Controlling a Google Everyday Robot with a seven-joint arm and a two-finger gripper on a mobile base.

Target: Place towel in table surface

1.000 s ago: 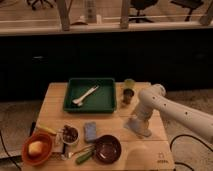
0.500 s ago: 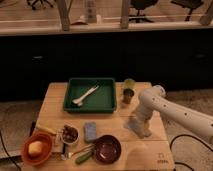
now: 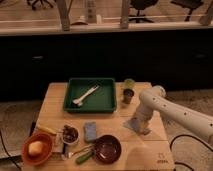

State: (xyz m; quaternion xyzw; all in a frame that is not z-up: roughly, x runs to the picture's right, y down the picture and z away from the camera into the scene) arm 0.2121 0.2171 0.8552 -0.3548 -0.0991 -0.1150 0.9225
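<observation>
So honestly, not much has changed over the last second: the white arm comes in from the right in pretty much the same bent pose as in the two earlier shots, and the gripper point(image 3: 142, 128) has come down a little and is low on the right side of the light wooden plank tabletop point(image 3: 150, 150), right on top of the grey-blue folded towel point(image 3: 132, 124). The towel looks like it's lying on the bare planks, sticking out a bit to the left of the gripper, well clear of the green rectangular tray point(image 3: 102, 102) with the pale utensil point(image 3: 85, 95) in it, and just below the small green cup point(image 3: 129, 83) and the dark cup point(image 3: 128, 95). Whether the gripper is clamped on the cloth, still closing on it or has already let go, I can't tell from this view, since it's seen from above and blends into the cloth. So I can't say which step the pause belongs to: if the grasp is just being made, what's left is lifting the towel and placing it on the table surface, and if the placing is at its end, what's left is letting go (if it hasn't) and lifting straight up. The thing I'd watch is whether the soft cloth comes up with the arm. The blue sponge-like block point(image 3: 90, 131) and the dark round bowl point(image 3: 107, 148) sit off to the left, out of the way.
</observation>
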